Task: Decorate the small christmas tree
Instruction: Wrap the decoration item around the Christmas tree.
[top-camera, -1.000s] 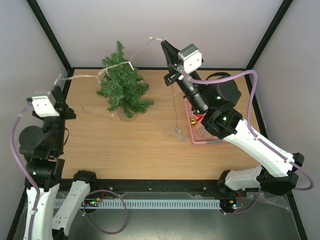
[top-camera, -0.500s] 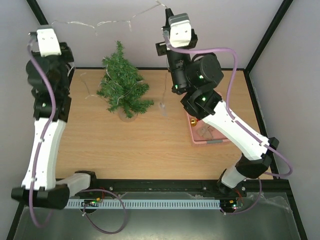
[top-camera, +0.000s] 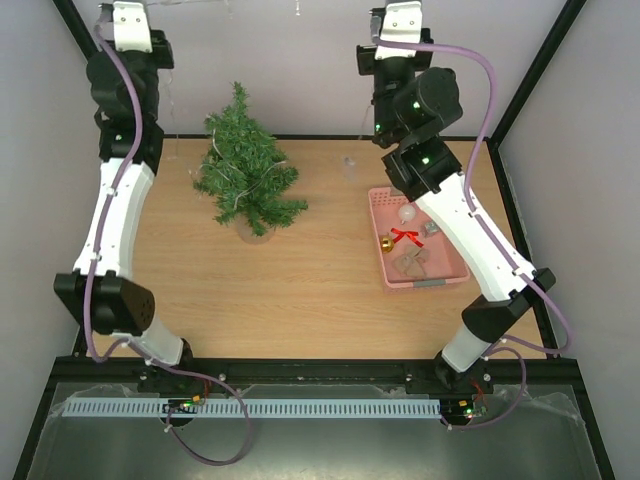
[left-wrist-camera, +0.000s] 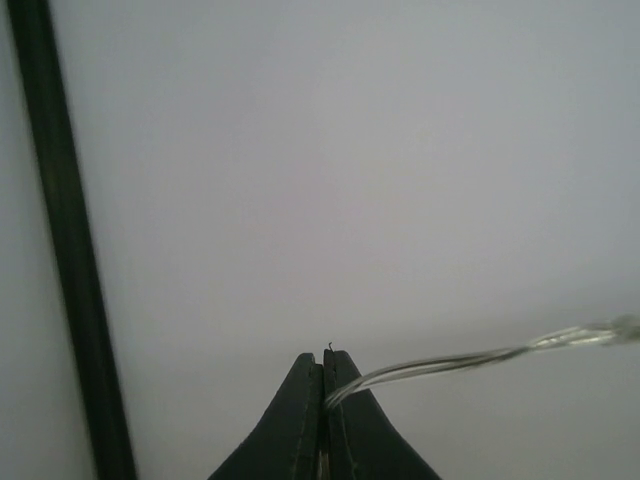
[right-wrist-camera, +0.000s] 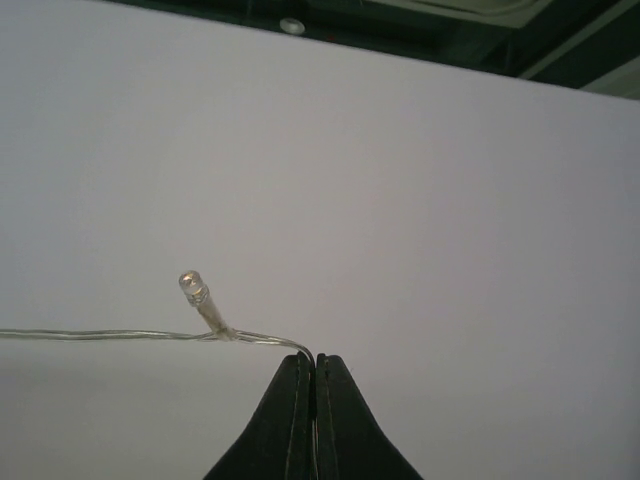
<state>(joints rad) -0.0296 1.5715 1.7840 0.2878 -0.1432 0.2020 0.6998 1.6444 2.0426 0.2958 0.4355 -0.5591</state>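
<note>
**Top external view.** The small christmas tree (top-camera: 245, 175) stands upright on its pale base on the far-left part of the table (top-camera: 300, 290). Its long axis is vertical, with the tip toward the ceiling, which in this view lies against the back wall. Pale strands of the light string (top-camera: 236, 196) lie among its lower branches. Well to its right, near the table's right edge, sits the pink basket (top-camera: 455, 262). In it I make out a red bow (top-camera: 406, 237), a gold bauble (top-camera: 385, 243) and a white bauble (top-camera: 407, 212). Both arms reach high toward the top edge of the picture, the left one above and to the left of the tree, the right one above the basket's far end. Their fingertips are cut off by the frame here. A small clear piece of the string hangs over the table between tree and basket.

**Left wrist view.** The left gripper (left-wrist-camera: 325, 365) points at a plain grey wall. Its two dark fingers are pressed together, pinching the clear wire of the light string, which leaves the tips and runs off to the right.

**Right wrist view.** The right gripper (right-wrist-camera: 315, 365) is likewise clamped tight on the string. The wire runs off to the left from between the tips. One small bulb (right-wrist-camera: 193, 287) stands up from the wire just beside the fingers.
</note>
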